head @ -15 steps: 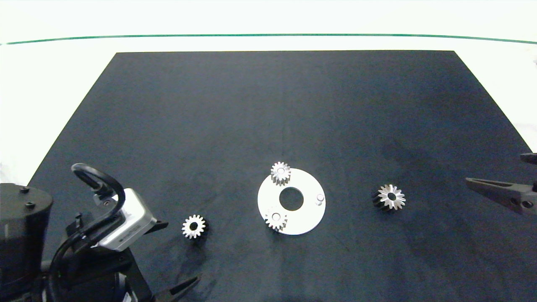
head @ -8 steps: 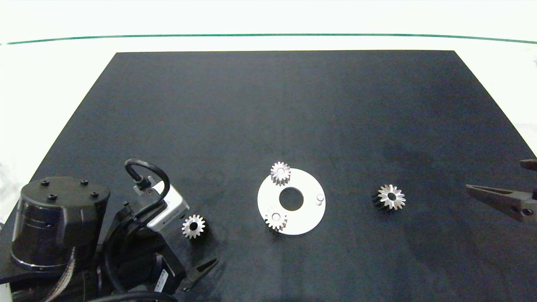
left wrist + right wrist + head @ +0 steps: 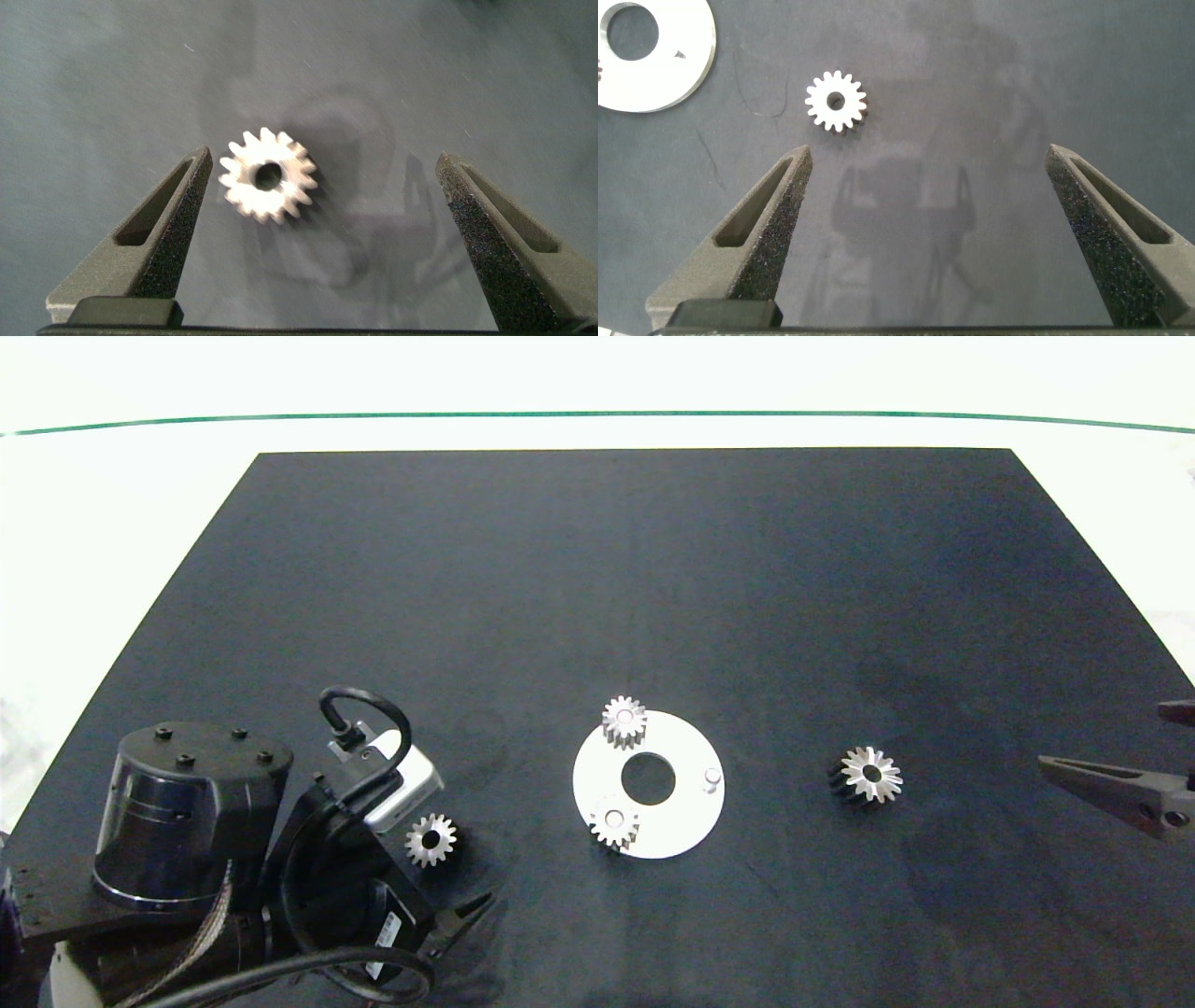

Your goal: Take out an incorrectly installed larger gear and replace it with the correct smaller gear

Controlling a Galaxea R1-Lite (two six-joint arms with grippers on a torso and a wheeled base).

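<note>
The larger gear (image 3: 869, 775), star-toothed with a dark body, lies on the black mat to the right of the round white plate (image 3: 677, 826). It shows again as the larger gear (image 3: 835, 101) beyond my open right gripper (image 3: 931, 152), which is parked at the mat's right edge. A loose smaller gear (image 3: 430, 840) lies flat on the mat left of the plate. My left gripper (image 3: 324, 159) hovers over it, open. That smaller gear (image 3: 268, 175) sits between the fingers, closer to one finger (image 3: 177, 215), touching neither.
The plate carries two small gears (image 3: 624, 721) (image 3: 614, 823), a bare peg (image 3: 712, 777) on its right side and a centre hole. The left arm's bulk (image 3: 187, 821) covers the mat's near left corner. The mat's far edge (image 3: 635, 452) borders a white table.
The left arm has moved right and forward, bringing its gripper over the loose smaller gear. The gears, plate and right gripper have stayed in place.
</note>
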